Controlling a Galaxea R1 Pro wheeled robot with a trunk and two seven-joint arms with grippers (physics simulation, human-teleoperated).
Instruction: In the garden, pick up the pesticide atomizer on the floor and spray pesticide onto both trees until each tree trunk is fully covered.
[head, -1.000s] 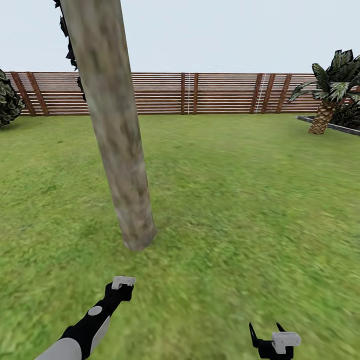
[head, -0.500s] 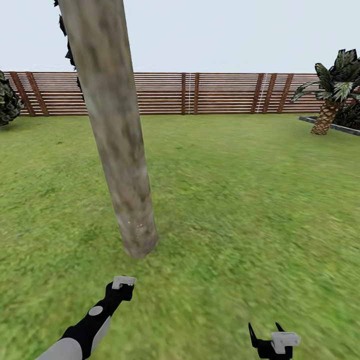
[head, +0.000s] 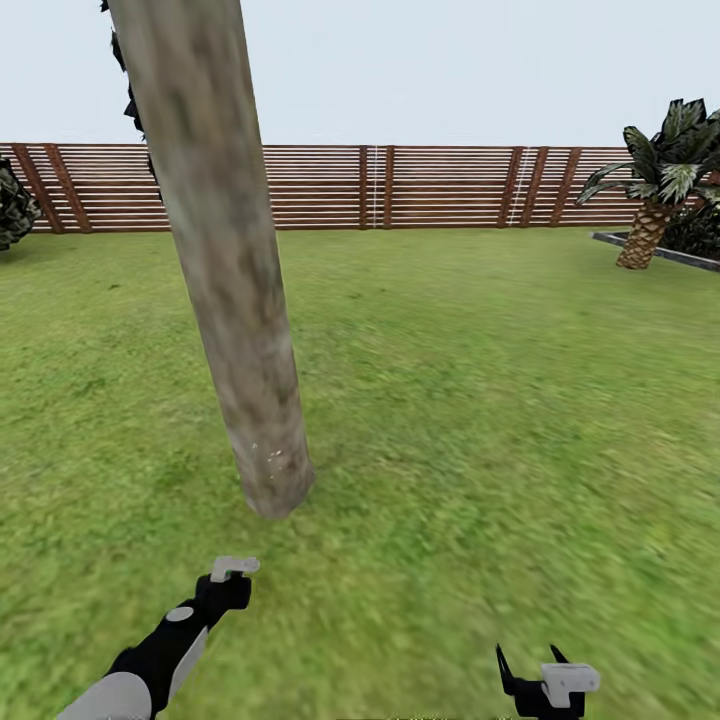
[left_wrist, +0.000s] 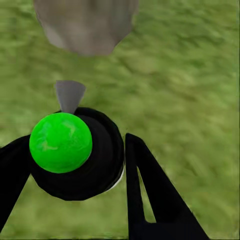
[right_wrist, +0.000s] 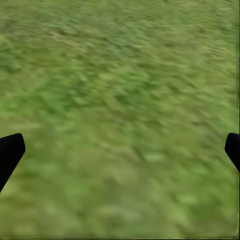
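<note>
A thick pale grey-beige tree trunk (head: 225, 290) rises from the lawn just ahead and left of centre, and its base (left_wrist: 85, 25) appears in the left wrist view. My left gripper (head: 225, 590) hangs a short way in front of the trunk's foot, shut on the pesticide atomizer (head: 233, 567). Seen from the left wrist, the atomizer (left_wrist: 60, 142) is a dark round body with a bright green cap and a grey nozzle that points at the trunk, held between the black fingers (left_wrist: 150, 190). My right gripper (head: 528, 660) is open over bare grass (right_wrist: 120, 100).
A red-brown slatted fence (head: 440, 188) closes off the lawn at the back. A palm-like plant (head: 655, 190) stands at the far right beside a dark bed edge (head: 660, 250). Dark foliage (head: 15, 205) sits at the far left. Grass surrounds the trunk.
My left arm with the atomizer has dropped a little lower and further left. Small pale specks have appeared low on the trunk. The right gripper has stayed put.
</note>
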